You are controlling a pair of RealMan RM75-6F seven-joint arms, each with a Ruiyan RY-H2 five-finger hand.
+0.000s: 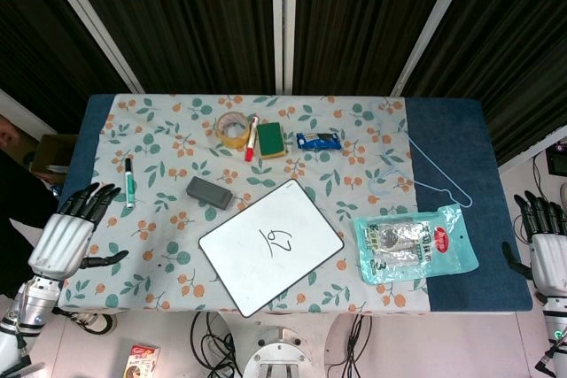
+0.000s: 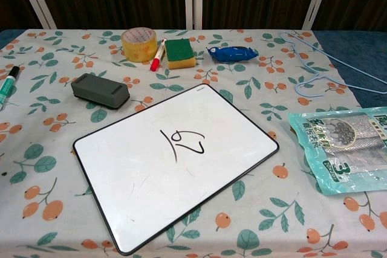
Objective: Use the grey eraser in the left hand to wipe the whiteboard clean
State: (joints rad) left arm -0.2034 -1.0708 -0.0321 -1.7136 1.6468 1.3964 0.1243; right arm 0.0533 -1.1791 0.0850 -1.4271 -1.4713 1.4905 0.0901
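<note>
The grey eraser (image 1: 208, 192) (image 2: 100, 90) lies on the floral cloth just beyond the whiteboard's left corner, with no hand on it. The whiteboard (image 1: 271, 246) (image 2: 175, 160) lies tilted near the table's front edge and bears a black scribble (image 2: 183, 143) at its middle. My left hand (image 1: 69, 236) hovers at the table's left edge, fingers spread and holding nothing, well left of the eraser. My right hand (image 1: 549, 250) stays off the table's right edge, fingers apart and holding nothing. Neither hand shows in the chest view.
Behind the board lie a tape roll (image 1: 233, 129), a red marker (image 1: 252, 139), a green-yellow sponge (image 1: 271, 141) and a blue packet (image 1: 318, 141). A green marker (image 1: 128, 182) lies at the left; a clear bag (image 1: 414, 243) and a blue hanger (image 1: 423, 170) lie at the right.
</note>
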